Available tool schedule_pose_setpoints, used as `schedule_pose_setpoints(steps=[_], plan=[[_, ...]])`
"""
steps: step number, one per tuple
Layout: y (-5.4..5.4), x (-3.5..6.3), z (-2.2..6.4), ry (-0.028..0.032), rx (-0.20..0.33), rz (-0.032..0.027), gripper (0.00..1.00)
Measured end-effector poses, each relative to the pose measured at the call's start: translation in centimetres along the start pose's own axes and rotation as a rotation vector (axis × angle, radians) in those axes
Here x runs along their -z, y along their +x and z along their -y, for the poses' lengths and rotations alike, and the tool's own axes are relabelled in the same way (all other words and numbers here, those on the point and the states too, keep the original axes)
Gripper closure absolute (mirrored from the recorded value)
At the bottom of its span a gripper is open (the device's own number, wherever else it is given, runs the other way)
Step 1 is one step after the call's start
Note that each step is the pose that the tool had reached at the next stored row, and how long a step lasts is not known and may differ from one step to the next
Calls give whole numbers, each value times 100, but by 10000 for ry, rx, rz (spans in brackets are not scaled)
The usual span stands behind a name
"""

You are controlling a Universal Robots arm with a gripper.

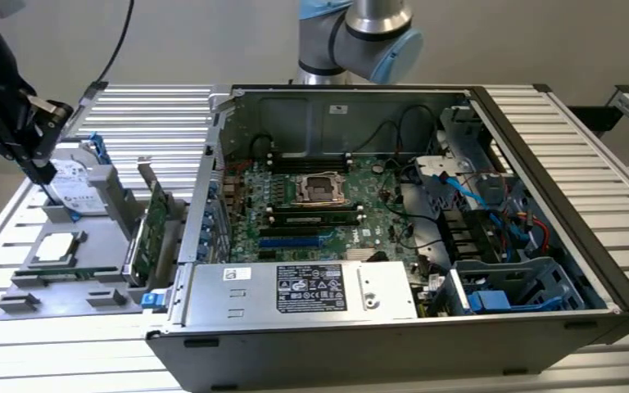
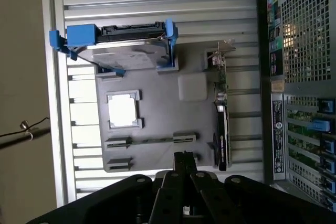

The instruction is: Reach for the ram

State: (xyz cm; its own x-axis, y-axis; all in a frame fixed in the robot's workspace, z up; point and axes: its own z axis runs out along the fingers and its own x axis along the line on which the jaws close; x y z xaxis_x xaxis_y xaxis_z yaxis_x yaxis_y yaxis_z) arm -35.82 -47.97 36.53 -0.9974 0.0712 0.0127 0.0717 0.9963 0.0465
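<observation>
The open computer case [image 1: 402,246] lies on the slatted table [image 1: 161,115], with a parts tray [image 1: 63,270] beside it on the exterior view's left. A hard drive [image 1: 74,184] stands at the tray's far end, a processor [image 1: 58,246] lies nearer. What may be the ram [image 1: 314,218] sits in the motherboard [image 1: 314,205].

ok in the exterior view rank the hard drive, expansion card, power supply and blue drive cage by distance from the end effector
1. hard drive, right beside the end effector, far left of the exterior view
2. expansion card, upright, just outside the computer case
3. power supply, inside the case
4. blue drive cage, the case's right end
</observation>
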Motion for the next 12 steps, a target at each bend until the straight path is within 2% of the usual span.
schedule_pose_setpoints(steps=[5,12], plan=[[139,-18,79,4,-2,-38,89],[146,-18,79,3,-2,-41,89]])
